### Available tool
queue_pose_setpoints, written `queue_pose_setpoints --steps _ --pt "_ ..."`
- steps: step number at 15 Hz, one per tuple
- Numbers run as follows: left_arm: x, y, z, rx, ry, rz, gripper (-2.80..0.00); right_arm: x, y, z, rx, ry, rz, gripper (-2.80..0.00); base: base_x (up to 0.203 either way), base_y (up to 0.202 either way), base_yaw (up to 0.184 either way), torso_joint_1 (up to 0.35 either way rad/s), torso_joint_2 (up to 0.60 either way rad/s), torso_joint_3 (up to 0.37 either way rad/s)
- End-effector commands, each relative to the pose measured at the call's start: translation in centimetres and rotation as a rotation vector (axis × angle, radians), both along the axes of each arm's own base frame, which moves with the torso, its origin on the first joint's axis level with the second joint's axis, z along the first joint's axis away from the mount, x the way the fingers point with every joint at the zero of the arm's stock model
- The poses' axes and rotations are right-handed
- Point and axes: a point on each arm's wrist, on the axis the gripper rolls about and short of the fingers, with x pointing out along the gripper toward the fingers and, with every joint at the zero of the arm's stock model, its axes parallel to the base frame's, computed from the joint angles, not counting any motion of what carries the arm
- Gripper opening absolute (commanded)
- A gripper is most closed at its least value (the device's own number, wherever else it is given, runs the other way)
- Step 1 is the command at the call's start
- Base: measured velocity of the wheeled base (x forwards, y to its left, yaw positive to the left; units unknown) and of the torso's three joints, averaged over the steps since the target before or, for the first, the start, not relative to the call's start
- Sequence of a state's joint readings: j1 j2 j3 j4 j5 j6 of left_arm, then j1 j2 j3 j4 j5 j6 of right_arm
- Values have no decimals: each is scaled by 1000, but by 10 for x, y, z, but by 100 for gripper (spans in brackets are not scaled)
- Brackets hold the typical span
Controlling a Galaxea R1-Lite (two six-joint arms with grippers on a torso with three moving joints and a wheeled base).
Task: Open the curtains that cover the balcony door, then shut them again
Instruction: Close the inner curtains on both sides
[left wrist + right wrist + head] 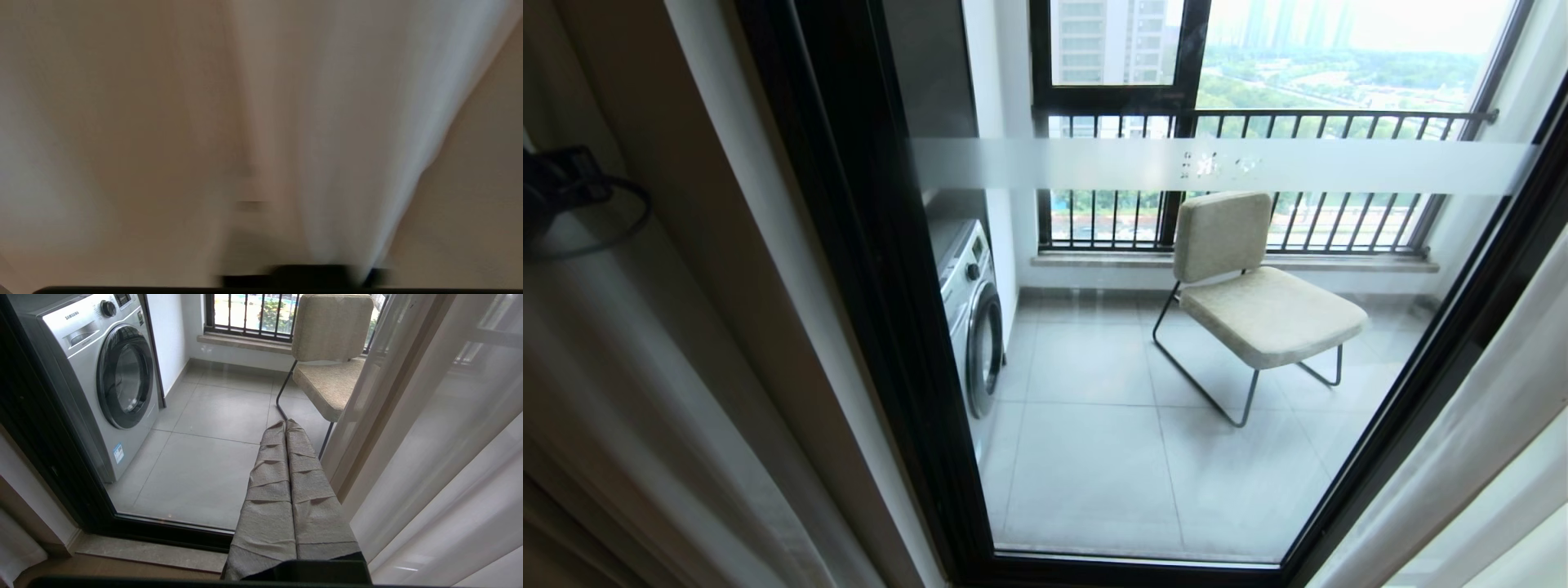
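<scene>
1. Head view: I look down through the balcony door [1143, 392], a clear glass panel in a thick black frame with a frosted white band across it. The curtains [670, 392] are drawn back to both sides, beige drape and white sheer bunched at my left and a sheer at my right, so the glass is bare; I judge the opening half done and the closing about to start. Beyond the glass stand a washing machine [970, 314] and a padded chair [1258, 294] on grey tiles, in front of a barred window. A dark part of my left arm [560, 192] sits at the far left edge against the fabric, reaching there because that curtain is the one to pull across.

2. Left wrist view: blurred folds of beige and white cloth fill everything. My left pincer [302, 273] is only a dark smear at the edge, its fingers brought together; the white folds gather to a point there, so I judge it pinches the curtain (the smear hides the contact itself).

3. Right wrist view: my right pincer [288, 428] has its cloth-wrapped fingers pressed together, holding nothing, hanging low beside the right sheer and pointing at the glass, parked while the left arm works.
</scene>
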State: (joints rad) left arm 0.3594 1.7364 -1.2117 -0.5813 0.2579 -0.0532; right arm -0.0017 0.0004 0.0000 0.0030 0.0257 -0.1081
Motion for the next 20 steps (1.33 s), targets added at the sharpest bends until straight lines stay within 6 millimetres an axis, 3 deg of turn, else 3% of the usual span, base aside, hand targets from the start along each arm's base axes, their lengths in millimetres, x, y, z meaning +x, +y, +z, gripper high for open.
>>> queue_pose_setpoints --steps 1,13,20 --pt "-3 -2 4 4 -12 0 -280 0 0 0 -1 0 1 -280 0 0 0 0 0 0" --pt "-58 -27 13 14 -29 -74 -280 0 0 0 -1 0 1 -280 0 0 0 0 0 0" --pt "-72 -70 22 23 -64 -219 -280 0 0 0 -1 0 1 -280 0 0 0 0 0 0"
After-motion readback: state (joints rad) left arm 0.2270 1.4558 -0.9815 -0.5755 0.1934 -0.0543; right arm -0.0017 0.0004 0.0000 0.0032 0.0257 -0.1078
